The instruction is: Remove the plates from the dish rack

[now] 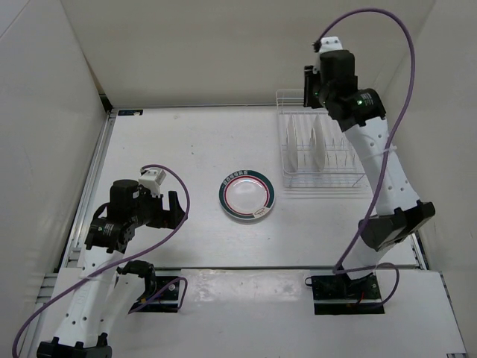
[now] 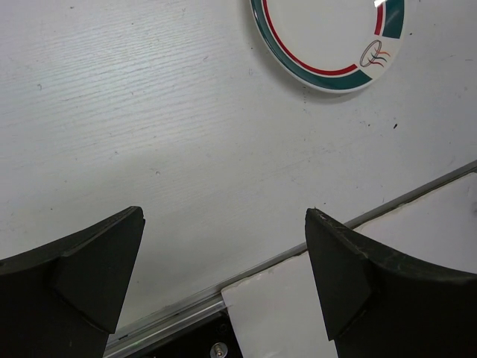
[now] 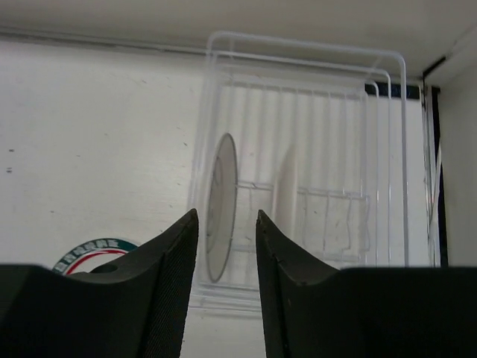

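Plates are in two places. Nearest, our left gripper [image 2: 223, 215] hangs over the table [image 1: 186, 142], jaws wide apart and empty. Farther, we see the green-rimmed plate [image 1: 247, 195] lying flat on the table. Farthest, two plates [image 1: 309, 143] stand upright in the dish rack [image 1: 350, 160]; our right gripper [image 3: 226, 215] is above it, jaws narrow, holding nothing.

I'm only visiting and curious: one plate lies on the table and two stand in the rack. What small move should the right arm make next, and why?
Probably lower the right gripper onto the top edge of the upright plate lined up between its fingers in the dish rack. The gripper hangs above that rim, empty, with its fingers slightly apart.
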Robot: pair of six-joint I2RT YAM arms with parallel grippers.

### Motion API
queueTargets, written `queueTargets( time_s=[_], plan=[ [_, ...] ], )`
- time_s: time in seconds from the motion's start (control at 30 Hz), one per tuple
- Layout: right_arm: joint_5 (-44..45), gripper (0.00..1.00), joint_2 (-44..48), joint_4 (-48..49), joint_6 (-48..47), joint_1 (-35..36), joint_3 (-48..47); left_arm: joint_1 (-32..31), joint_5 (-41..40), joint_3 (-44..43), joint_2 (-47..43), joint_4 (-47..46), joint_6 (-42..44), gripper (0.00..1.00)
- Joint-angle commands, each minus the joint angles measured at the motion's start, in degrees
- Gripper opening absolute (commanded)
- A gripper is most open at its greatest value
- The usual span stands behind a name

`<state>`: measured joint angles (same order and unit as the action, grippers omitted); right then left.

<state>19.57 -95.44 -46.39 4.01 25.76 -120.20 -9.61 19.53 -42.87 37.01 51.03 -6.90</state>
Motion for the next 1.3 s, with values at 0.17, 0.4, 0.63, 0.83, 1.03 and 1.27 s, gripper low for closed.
queueTargets(
  time_s=[0.17,0.4,0.63,0.83,1.03,1.27],
  plan=[
    [-18.9,0.39,-7.7,-4.3,5.3,-14.4,3.0,-0.2,0.6,-0.4,-0.5,0.2,0.2,1.0],
    [-23.0,0.38,-11.6,-1.7,6.6,-18.5,5.4,-0.2,0.3,-0.5,0.0,0.0,0.1,1.0],
    [-29.4,0.35,-11.2,2.2,8.0,-20.0,8.7,-0.3,0.3,-0.3,0.5,0.1,0.2,1.0],
    [-36.9,0.46,-6.2,7.0,9.1,-18.7,13.0,-0.3,0.4,-0.4,1.0,-0.1,0.2,1.0],
    [-40.5,0.57,-6.1,9.3,8.3,-14.9,18.0,-0.3,0.7,-0.5,1.4,-0.2,0.2,1.0],
    [-38.1,0.57,-7.7,10.0,7.1,-12.1,19.6,-0.2,0.4,-0.4,1.1,0.0,0.2,1.0]
  ],
)
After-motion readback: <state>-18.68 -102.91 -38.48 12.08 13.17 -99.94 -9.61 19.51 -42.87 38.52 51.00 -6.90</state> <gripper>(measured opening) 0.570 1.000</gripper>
